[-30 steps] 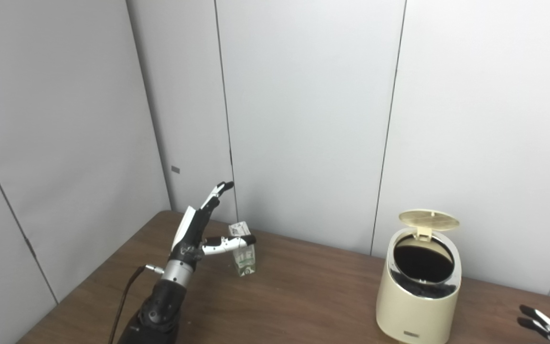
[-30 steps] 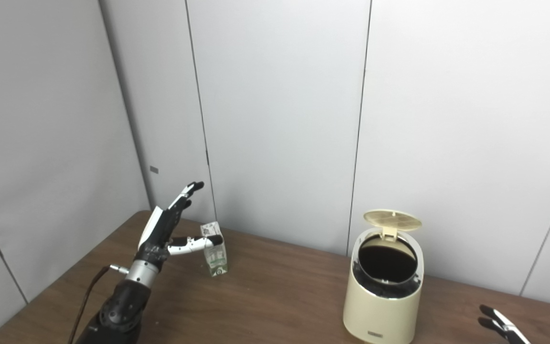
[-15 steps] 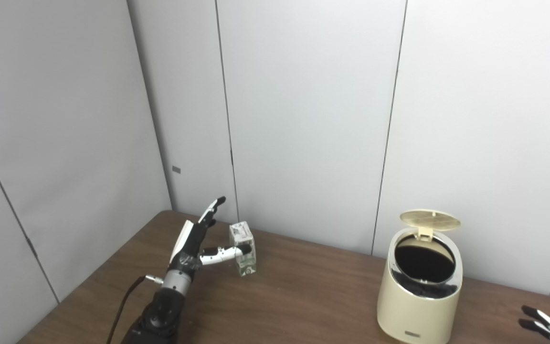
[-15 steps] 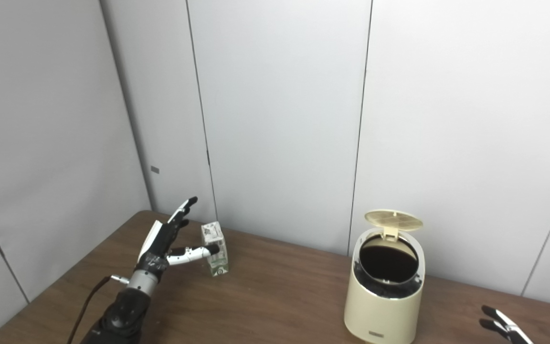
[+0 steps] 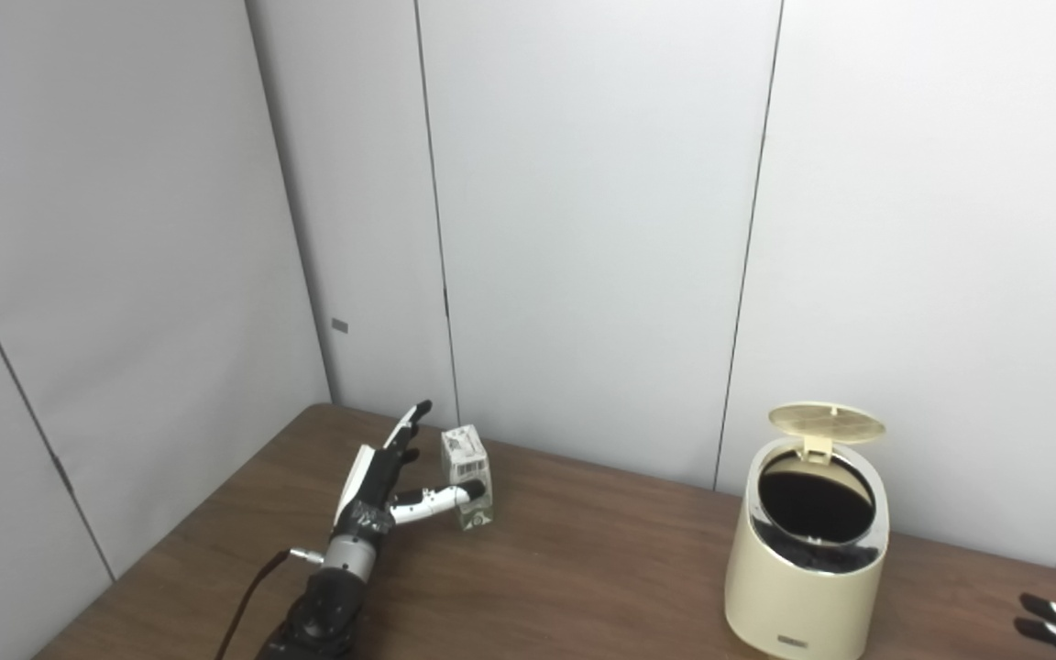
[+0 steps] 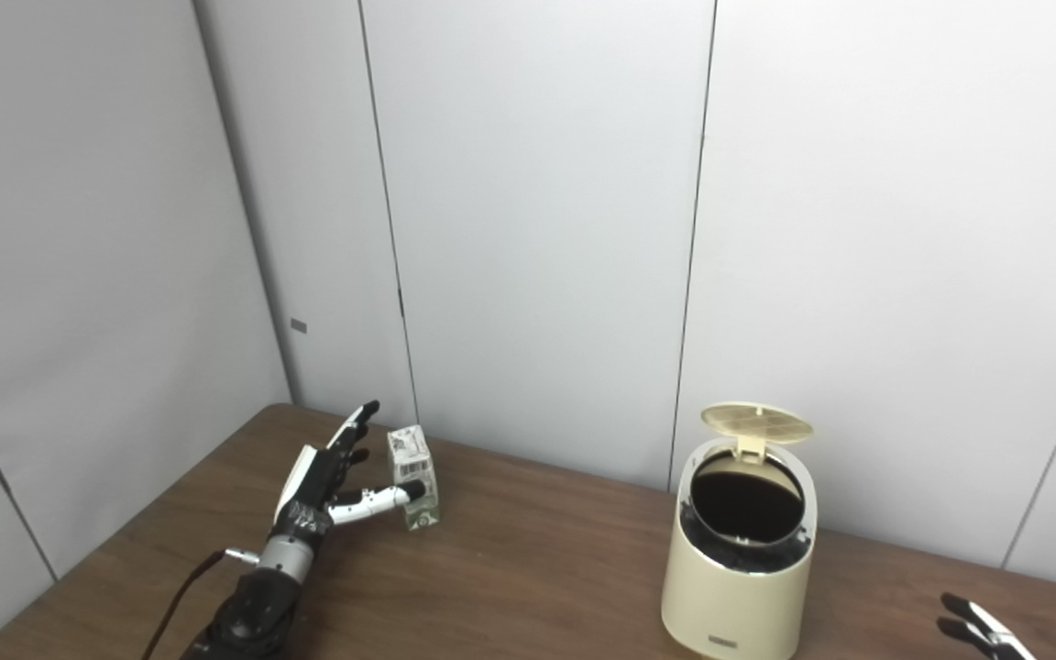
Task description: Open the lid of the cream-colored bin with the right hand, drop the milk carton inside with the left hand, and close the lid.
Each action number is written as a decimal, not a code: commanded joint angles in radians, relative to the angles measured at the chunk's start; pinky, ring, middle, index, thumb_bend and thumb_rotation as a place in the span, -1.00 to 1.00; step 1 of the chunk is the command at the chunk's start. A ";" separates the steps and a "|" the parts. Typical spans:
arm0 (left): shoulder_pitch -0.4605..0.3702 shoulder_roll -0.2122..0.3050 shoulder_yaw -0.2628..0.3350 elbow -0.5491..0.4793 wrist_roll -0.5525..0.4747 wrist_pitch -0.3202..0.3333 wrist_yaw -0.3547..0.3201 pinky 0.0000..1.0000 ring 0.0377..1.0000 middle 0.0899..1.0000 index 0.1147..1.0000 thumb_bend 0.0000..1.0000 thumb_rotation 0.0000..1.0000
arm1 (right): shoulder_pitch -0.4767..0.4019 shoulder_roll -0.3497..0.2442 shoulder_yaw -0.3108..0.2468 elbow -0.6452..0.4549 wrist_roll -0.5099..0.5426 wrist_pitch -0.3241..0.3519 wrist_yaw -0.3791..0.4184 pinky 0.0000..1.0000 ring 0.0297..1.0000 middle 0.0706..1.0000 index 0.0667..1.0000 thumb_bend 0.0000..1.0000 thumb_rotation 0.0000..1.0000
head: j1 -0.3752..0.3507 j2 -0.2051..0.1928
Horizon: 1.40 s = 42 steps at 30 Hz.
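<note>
The milk carton point(image 5: 467, 477) stands upright on the brown surface point(image 5: 583, 568), left of centre in the frame and close to the grey wall panels point(image 5: 583, 229) behind it. The left hand point(image 5: 379, 477) is at the carton's left side, spread wide and holding nothing: its fingers point(image 5: 409, 426) point up past the carton's far left edge, while its thumb point(image 5: 436, 498) crosses in front of the carton's lower half; whether it touches cannot be told. Well apart, at the lower right of the frame, sits the cream-colored bin point(image 5: 803, 568), its lid point(image 5: 826, 423) tipped up at the back and the dark inside showing. Only the fingertips of the right hand point(image 5: 1055, 625) show at the bottom right corner, near the surface, and whether that hand is spread or closed cannot be told.
</note>
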 commanded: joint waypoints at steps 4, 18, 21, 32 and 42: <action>-0.067 0.002 0.010 0.025 -0.034 -0.042 0.024 0.81 0.89 0.94 0.99 0.85 -0.44 | -0.011 -0.025 -0.023 -0.058 0.011 -0.019 -0.009 -0.25 0.29 0.74 0.83 0.86 -0.16 | -0.004 0.002; -0.102 -0.007 -0.023 0.110 -0.023 -0.055 0.060 0.67 0.77 0.79 0.85 0.91 -0.34 | 0.003 -0.027 -0.033 -0.063 0.010 -0.027 -0.009 -0.21 0.28 0.72 0.83 0.87 -0.10 | -0.010 0.010; -0.111 -0.010 -0.018 0.123 -0.053 -0.055 0.032 0.68 0.74 0.76 0.78 0.85 -0.46 | 0.007 -0.027 -0.030 -0.068 0.002 -0.021 -0.009 -0.22 0.29 0.72 0.82 0.90 -0.06 | -0.015 0.013; -0.126 -0.026 -0.026 0.166 -0.034 -0.053 0.081 0.37 0.46 0.51 0.59 0.80 -0.57 | 0.028 -0.030 -0.038 -0.090 0.001 -0.003 -0.004 -0.24 0.29 0.73 0.82 0.88 -0.07 | -0.029 0.019; -0.152 -0.044 -0.043 0.201 -0.001 -0.055 0.191 -0.19 -0.08 -0.05 -0.10 0.15 -0.86 | 0.043 -0.035 -0.048 -0.094 0.000 -0.008 -0.008 -0.19 0.30 0.72 0.82 0.81 -0.12 | -0.025 0.026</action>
